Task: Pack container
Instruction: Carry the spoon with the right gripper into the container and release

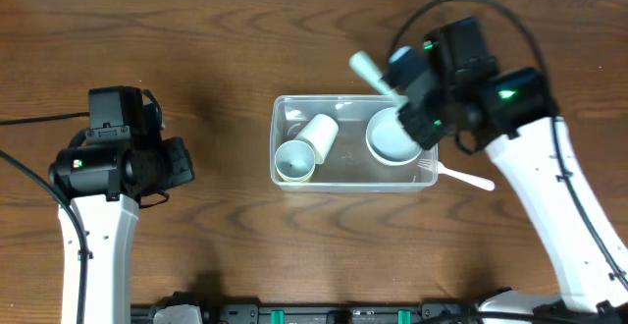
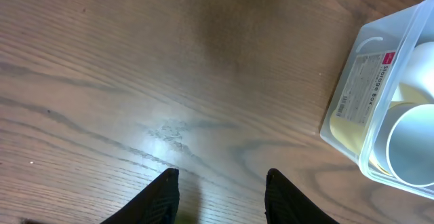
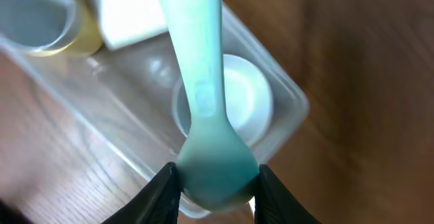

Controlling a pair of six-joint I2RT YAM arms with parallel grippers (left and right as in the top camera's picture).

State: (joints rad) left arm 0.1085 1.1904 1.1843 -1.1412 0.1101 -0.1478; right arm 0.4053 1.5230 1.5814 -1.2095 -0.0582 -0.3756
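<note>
Brown wood grain is running across the table (image 1: 196, 49), and from overhead we are seeing the container (image 1: 274, 142) sitting at its middle. Inside it, a white cup (image 1: 319, 133) is lying on its side, a yellow cup (image 1: 294, 160) is sitting at the left end, and a white bowl (image 1: 391, 139) is resting at the right end. The right gripper (image 1: 412, 103) is hanging over that right end, gripping a pale green spoon (image 1: 371, 71). A white utensil (image 1: 466, 176) is lying on the table, touching the container's right corner. The left gripper (image 1: 177, 164) is sitting well apart from the container, to its left.

From the left wrist, we are looking at its fingers (image 2: 163, 197) standing apart over bare wood with nothing between them. The container is showing at the right edge, a printed label (image 2: 363, 91) facing us.

From the right wrist, we are watching the two fingers (image 3: 163, 197) pressing on the spoon's rounded end, while its handle is pointing away over the white bowl and the container.
</note>
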